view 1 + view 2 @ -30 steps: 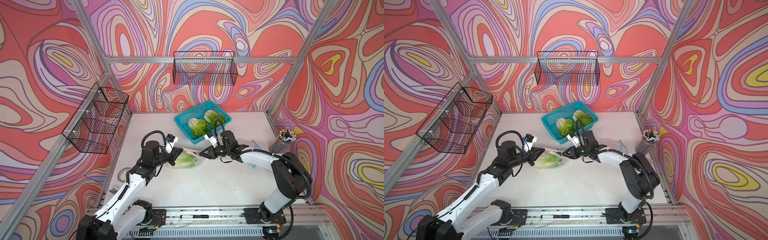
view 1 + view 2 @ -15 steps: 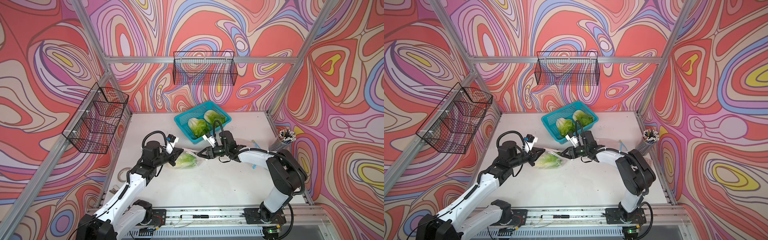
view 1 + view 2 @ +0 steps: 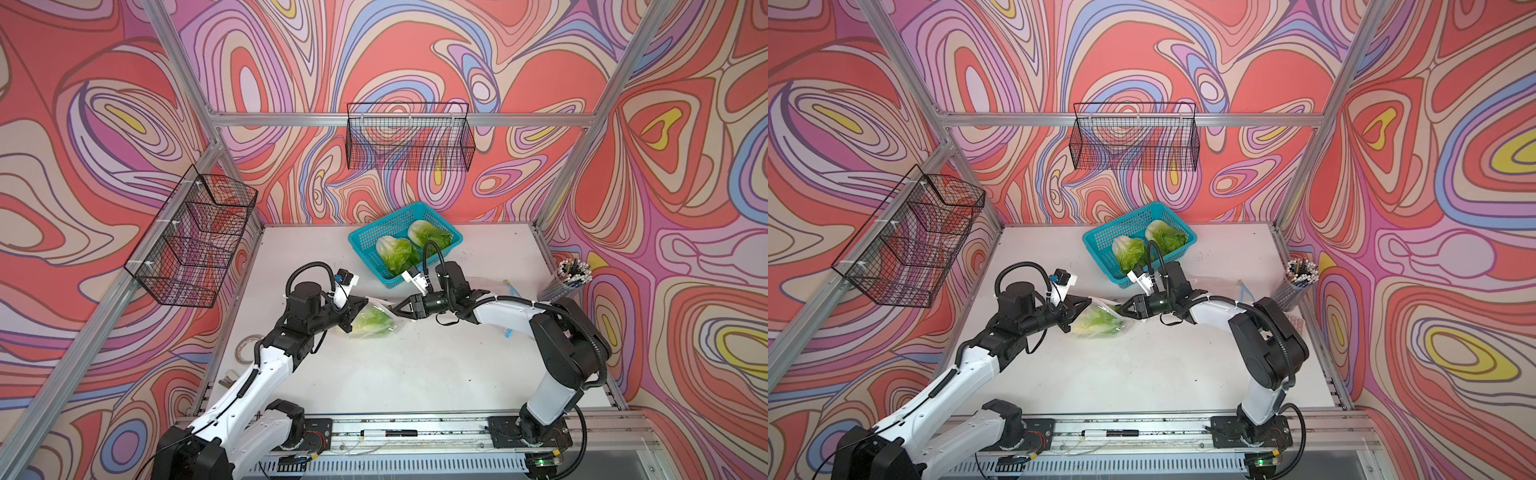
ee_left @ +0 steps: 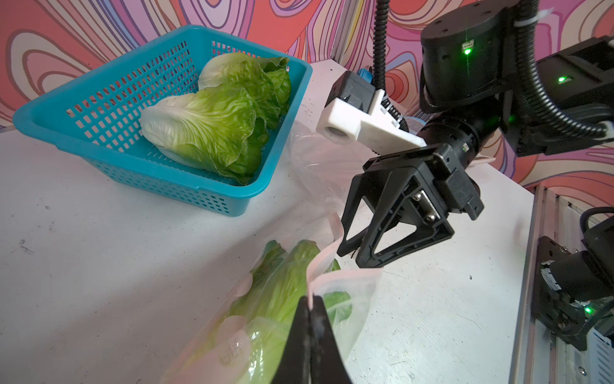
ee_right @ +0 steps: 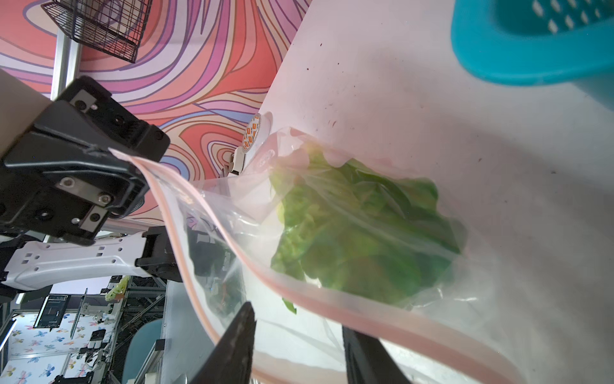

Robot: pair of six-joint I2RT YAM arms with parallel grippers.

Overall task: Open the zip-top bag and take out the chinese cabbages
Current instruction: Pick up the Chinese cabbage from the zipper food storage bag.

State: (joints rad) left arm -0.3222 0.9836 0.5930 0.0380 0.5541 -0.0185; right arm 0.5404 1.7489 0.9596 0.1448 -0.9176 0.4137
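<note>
Down on the white table [image 3: 415, 374], spotted one chinese cabbage [image 3: 369, 321] mid-frame inside the zip-top bag [image 3: 390, 328], rim clamped by left gripper [image 3: 365, 300], mouth facing frame-right toward the spread-open, empty right gripper [image 3: 397, 311] just beside it.

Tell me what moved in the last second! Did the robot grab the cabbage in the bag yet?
No grab yet. The right gripper slid toward the left gripper, to the mouth of the clear plastic zip-top bag, and its jaws opened wider at the pink rim. Unchanged: the left gripper stays shut on that rim, one leafy green chinese cabbage stays bagged, two more cabbages lie in the turquoise plastic basket.
</note>
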